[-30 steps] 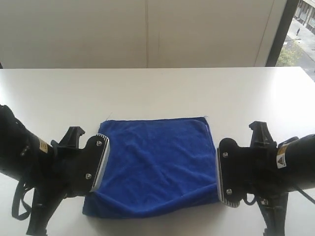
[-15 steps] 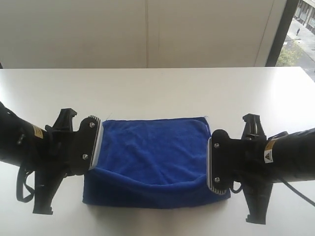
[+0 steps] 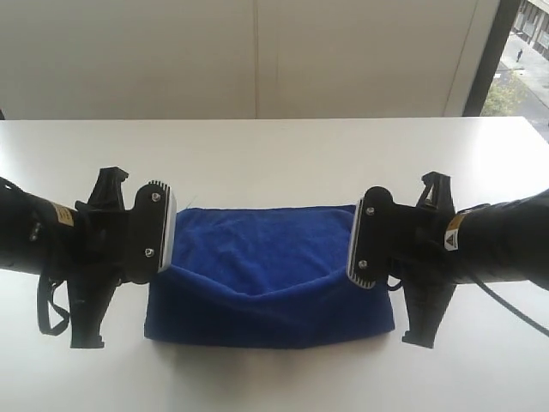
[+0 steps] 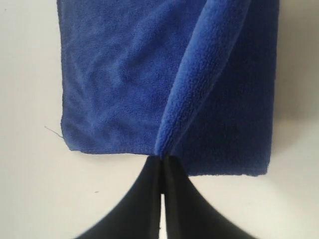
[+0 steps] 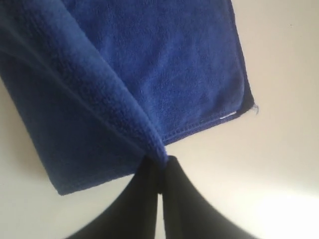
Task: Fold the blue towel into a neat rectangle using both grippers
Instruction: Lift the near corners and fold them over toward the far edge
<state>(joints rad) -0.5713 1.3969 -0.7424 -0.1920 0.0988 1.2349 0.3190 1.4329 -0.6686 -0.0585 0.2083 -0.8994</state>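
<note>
**Left gripper** (image 3: 161, 233): I log the jaws pressed together, pinching a raised ridge of cloth at the towel's left edge. It has moved away from the near side of the table over the last second.

**Towel** (image 3: 266, 287): blue, mid-table (image 3: 274, 154), lying between the two arms. The lower layer lies flat. The held layer sags in a shallow dip between the grips. A second ago its outline was near-square; now it is a wide band, and the near fold has rolled back from the front.

**Right gripper** (image 3: 360, 251): the jaws are likewise clamped on cloth at the right edge. It has moved back in step with the left. A white label (image 5: 228, 116) shows at a corner of the lower layer.

**Assessment:** I judge the fold to be mid-carry. The held edge nears the far edge but is not yet laid down. Next I would lower both grips evenly, or the sag may set as a wrinkle.
</note>
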